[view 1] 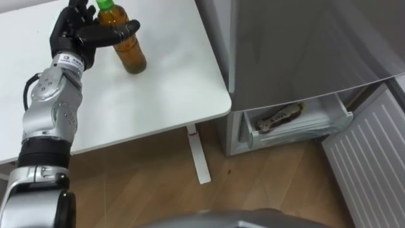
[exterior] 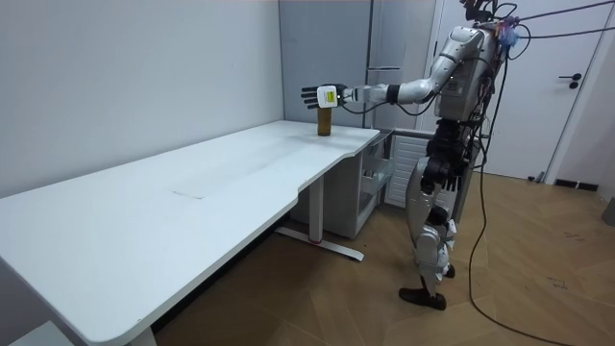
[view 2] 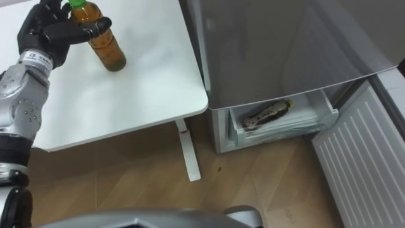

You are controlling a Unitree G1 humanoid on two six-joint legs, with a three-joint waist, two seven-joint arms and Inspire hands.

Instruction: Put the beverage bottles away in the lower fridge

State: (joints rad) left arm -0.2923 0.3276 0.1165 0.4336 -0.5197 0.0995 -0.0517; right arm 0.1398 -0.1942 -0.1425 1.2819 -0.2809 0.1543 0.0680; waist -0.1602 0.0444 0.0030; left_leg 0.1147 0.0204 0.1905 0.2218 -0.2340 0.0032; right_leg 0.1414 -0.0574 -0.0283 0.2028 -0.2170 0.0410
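A bottle of brown tea with a green cap [view 1: 128, 49] stands upright near the far corner of the white table [view 1: 164, 95]. My left hand [view 1: 79, 35] is at the bottle's left side. Its thumb lies straight across the front of the bottle below the cap, and its fingers point up behind and beside it, uncurled. In the room view the left arm reaches out level over the table corner, with the hand [exterior: 315, 95] spread beside the upper part of the bottle [exterior: 325, 123]. The lower fridge drawer [view 1: 329, 120] stands pulled out, and another bottle [view 1: 280, 116] lies on its side in it.
The grey fridge body [view 1: 297, 44] stands right of the table. Its white ribbed lower door [view 1: 373, 158] hangs open at the far right. The table's leg and foot [view 1: 197, 155] rest on the wooden floor between me and the fridge.
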